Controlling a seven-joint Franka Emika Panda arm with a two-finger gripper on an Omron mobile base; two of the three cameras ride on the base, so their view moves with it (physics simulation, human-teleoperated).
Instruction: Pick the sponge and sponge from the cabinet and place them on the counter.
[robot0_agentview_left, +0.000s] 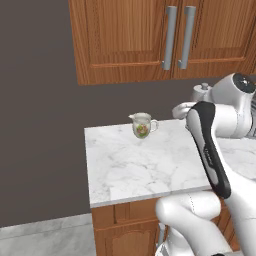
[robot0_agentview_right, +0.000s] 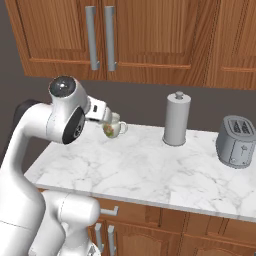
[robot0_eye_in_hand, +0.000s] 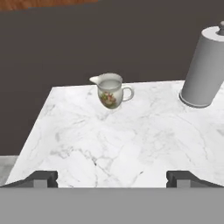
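Observation:
The cabinet (robot0_agentview_left: 130, 35) (robot0_agentview_right: 150, 35) hangs above the counter with its panelled doors shut and two grey bar handles (robot0_agentview_left: 178, 37) side by side. Both sponges are hidden. The white marble counter (robot0_agentview_left: 135, 165) (robot0_agentview_right: 150, 165) (robot0_eye_in_hand: 109, 140) lies below. In the hand view my gripper (robot0_eye_in_hand: 112, 179) is open, its two dark fingertips (robot0_eye_in_hand: 41, 179) far apart with nothing between them. It hovers over the counter's front part and faces the back wall. My hand (robot0_agentview_right: 97, 112) sits well below the cabinet doors, near the jug.
A small floral jug (robot0_agentview_left: 142, 125) (robot0_agentview_right: 114, 128) (robot0_eye_in_hand: 110, 90) stands at the counter's back left. A grey paper towel holder (robot0_agentview_right: 177, 119) (robot0_eye_in_hand: 205, 70) stands further right, and a toaster (robot0_agentview_right: 237, 141) beyond it. The counter ends at its left edge (robot0_agentview_left: 87, 165).

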